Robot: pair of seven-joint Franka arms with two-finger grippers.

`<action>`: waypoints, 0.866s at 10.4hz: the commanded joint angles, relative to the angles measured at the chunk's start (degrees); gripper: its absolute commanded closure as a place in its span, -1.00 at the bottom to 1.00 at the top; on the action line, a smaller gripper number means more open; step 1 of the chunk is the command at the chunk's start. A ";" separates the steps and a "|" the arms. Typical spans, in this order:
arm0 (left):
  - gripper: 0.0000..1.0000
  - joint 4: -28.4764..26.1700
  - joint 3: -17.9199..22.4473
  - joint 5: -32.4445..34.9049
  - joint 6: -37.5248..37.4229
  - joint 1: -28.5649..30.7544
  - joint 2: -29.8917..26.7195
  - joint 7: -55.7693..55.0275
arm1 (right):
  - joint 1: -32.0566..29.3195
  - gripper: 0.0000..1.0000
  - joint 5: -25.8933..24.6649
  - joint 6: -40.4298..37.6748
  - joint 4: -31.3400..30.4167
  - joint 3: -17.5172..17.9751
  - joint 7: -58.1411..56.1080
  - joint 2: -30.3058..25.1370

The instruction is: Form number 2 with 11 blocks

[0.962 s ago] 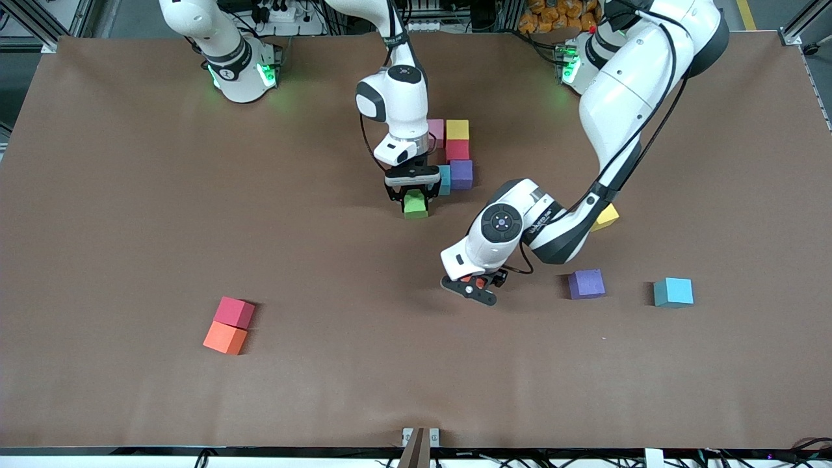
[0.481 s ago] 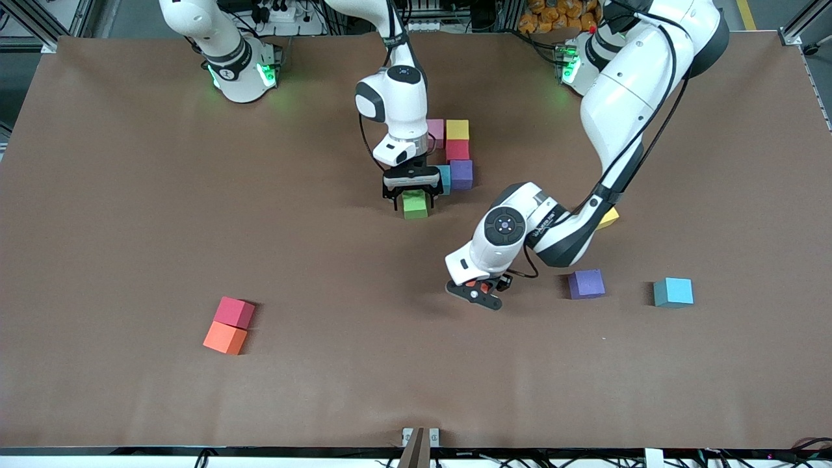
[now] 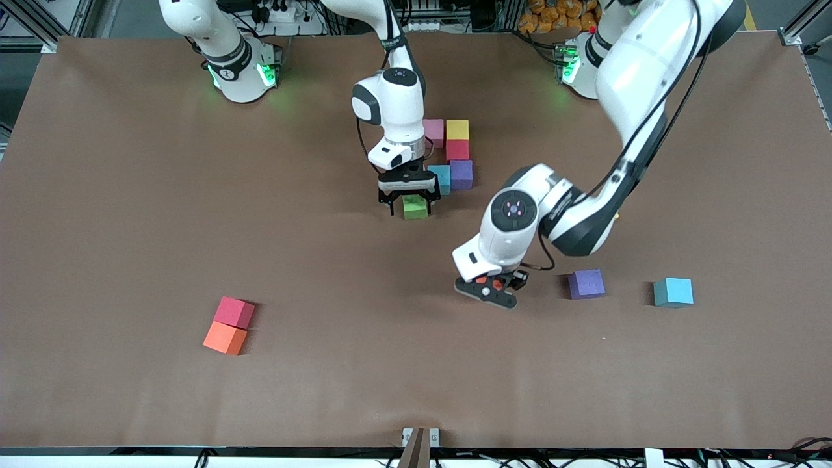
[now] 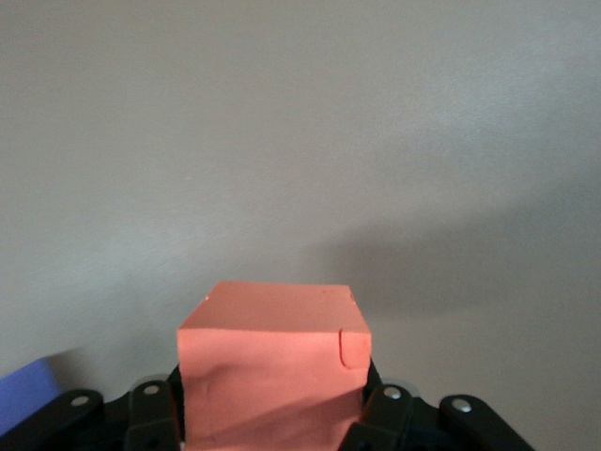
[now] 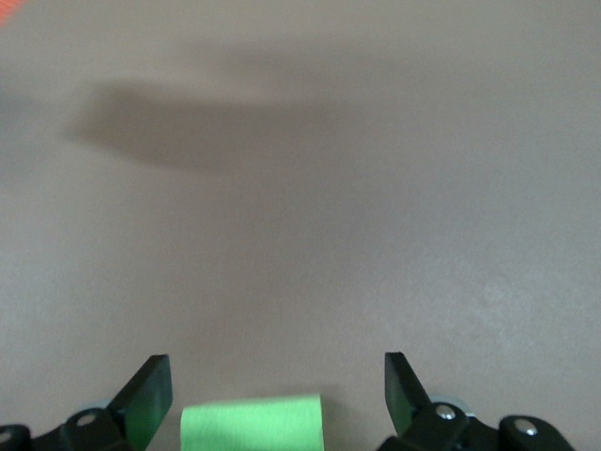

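The number 2 stands in part: pink, yellow, red, light blue and purple blocks touch one another. A green block lies just nearer the camera than these. My right gripper hangs open right over the green block, its fingers clear of both sides. My left gripper is shut on an orange block, low over the table between the digit and a loose purple block.
A light blue block lies beside the loose purple one, toward the left arm's end. A pink-red block and an orange block touch each other toward the right arm's end, nearer the camera.
The right gripper has opened, let go of the green block and risen slightly. The left gripper has closed on the orange block and shifted with it toward the loose purple block.
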 commanded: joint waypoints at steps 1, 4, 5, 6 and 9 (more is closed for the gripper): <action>0.12 -8.54 0.24 1.51 -0.28 0.83 -7.81 0.58 | -4.20 -1.00 -0.12 -3.00 2.21 0.49 -0.59 -3.22; 0.15 -11.64 0.24 1.51 -0.28 1.19 -9.85 2.68 | -12.62 -1.00 0.05 -9.67 7.22 1.01 -11.90 -5.76; 0.15 -11.64 0.15 1.60 -0.28 0.93 -9.85 4.09 | -15.96 -1.00 0.06 -12.22 8.81 1.45 -16.64 -6.91; 0.15 -11.30 0.15 1.51 -0.19 -0.12 -9.42 6.36 | -19.47 -1.00 0.23 -14.94 10.39 1.46 -21.99 -7.96; 0.17 -8.75 -0.20 -3.74 -0.19 -3.99 -6.88 0.79 | -32.55 -1.00 0.23 -21.46 14.88 6.70 -34.58 -10.77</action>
